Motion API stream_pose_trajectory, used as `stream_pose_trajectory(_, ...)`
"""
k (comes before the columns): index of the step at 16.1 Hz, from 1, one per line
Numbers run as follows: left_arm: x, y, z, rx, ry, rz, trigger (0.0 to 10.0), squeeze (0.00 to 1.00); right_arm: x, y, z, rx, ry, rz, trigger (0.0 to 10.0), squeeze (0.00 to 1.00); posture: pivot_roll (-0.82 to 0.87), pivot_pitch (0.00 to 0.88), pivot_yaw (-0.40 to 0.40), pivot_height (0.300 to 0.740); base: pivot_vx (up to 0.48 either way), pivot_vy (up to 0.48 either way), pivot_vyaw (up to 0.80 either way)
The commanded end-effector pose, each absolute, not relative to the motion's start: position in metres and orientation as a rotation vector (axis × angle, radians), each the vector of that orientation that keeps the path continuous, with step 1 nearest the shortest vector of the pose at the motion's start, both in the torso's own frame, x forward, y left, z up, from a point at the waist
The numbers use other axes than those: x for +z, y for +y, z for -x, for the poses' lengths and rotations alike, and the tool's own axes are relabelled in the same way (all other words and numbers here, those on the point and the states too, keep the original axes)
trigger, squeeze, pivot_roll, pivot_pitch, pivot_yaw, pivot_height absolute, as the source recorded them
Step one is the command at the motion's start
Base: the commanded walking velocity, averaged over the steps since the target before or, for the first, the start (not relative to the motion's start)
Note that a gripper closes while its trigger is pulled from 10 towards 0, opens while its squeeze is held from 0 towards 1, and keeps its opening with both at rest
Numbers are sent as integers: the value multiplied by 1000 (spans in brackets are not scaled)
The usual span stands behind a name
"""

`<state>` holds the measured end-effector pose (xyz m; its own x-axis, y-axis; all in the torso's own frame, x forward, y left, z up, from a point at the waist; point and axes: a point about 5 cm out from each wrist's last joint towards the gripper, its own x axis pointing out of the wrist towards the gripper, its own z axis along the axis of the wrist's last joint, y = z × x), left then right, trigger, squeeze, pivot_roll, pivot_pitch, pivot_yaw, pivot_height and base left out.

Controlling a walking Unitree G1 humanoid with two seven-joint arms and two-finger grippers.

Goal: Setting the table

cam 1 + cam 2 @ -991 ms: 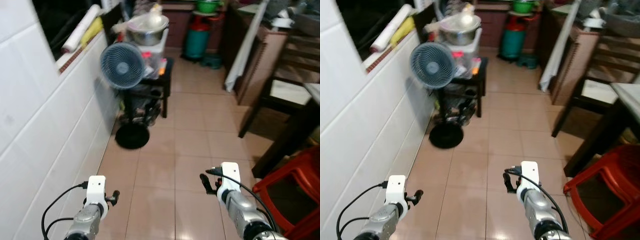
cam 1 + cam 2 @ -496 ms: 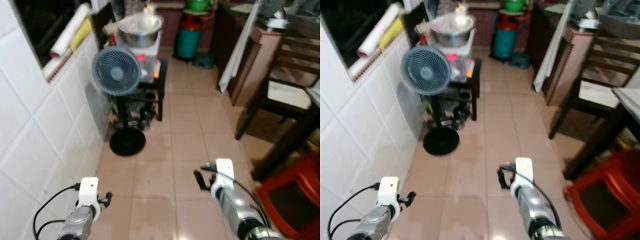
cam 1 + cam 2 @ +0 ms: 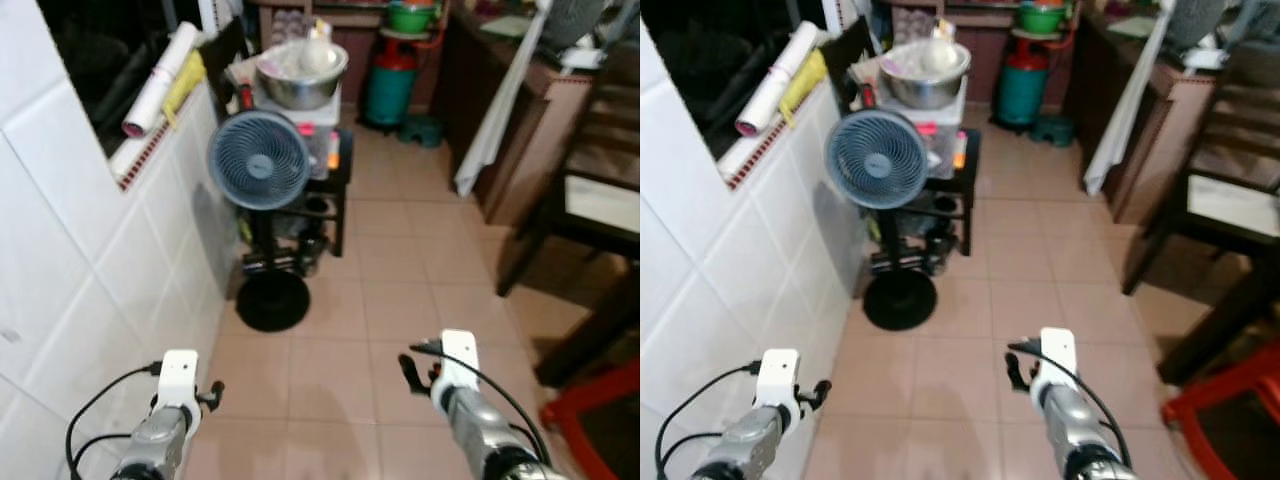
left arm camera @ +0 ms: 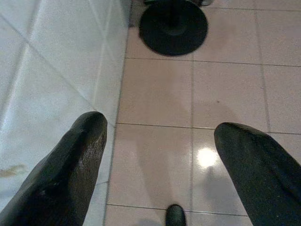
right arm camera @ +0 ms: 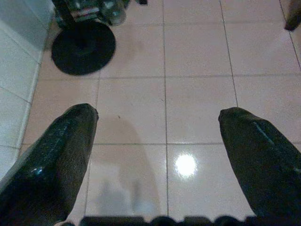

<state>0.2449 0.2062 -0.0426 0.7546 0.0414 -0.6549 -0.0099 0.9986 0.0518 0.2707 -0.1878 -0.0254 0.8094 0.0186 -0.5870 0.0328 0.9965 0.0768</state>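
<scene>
My left gripper [image 3: 214, 393] is held low in front of me beside the white tiled wall [image 3: 80, 290], open, with nothing between its fingers [image 4: 70, 165]. Level with it on the right, my right gripper [image 3: 411, 372] is open and empty too, its fingers [image 5: 56, 150] spread above the pinkish floor tiles [image 5: 164, 108]. A dark table leg [image 3: 592, 340] and a wooden chair [image 3: 590, 195] with a pale seat stand at the right edge. No tableware can be made out.
A grey standing fan [image 3: 258, 160] on a round black base [image 3: 272, 300] stands by the wall ahead. Behind it a low black stand [image 3: 335, 185] carries a steel bowl [image 3: 302, 72]. A green gas cylinder [image 3: 390, 85], a hanging white cloth [image 3: 498, 110] and a red stool [image 3: 598, 420] are also near.
The whole picture has shifted as the camera moved: the red stool has slid towards the right edge. Both arms keep the same pose, fingers still spread.
</scene>
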Motion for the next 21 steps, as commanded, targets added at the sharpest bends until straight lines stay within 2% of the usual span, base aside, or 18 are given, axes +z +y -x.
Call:
stream_pose_trajectory(1, -47, 198, -242, 13, 748, -61, 10000, 0, -31, -200, -262, -56, 674, -72, 10000, 0, -3, 0, 11, 740, 0, 0, 0)
stream_pose_trajectory(6, -50, 198, -239, 12, 807, -73, 10000, 0, -48, -201, -242, -59, 788, -52, 10000, 0, -17, 0, 33, 740, 0, 0, 0)
stream_pose_trajectory(8, -54, 199, -234, 48, 836, -16, 10000, 0, -53, -198, -236, -42, 816, -32, 10000, 0, -23, 0, 34, 740, 0, 0, 0)
stream_pose_trajectory(10, -60, 207, -224, 69, 883, -69, 10000, 0, -57, -201, -229, -59, 847, -21, 10000, 0, -35, 0, 41, 740, 0, 0, 0)
stream_pose_trajectory(14, -64, 210, -215, 58, 914, -96, 10000, 0, -60, -202, -224, -66, 855, -18, 10000, 0, -68, 0, 72, 740, 0, 0, 0)
stream_pose_trajectory(21, -67, 210, -211, 72, 926, -86, 10000, 0, -61, -202, -221, -62, 862, -15, 10000, 0, -65, 0, 60, 740, 0, 0, 0)
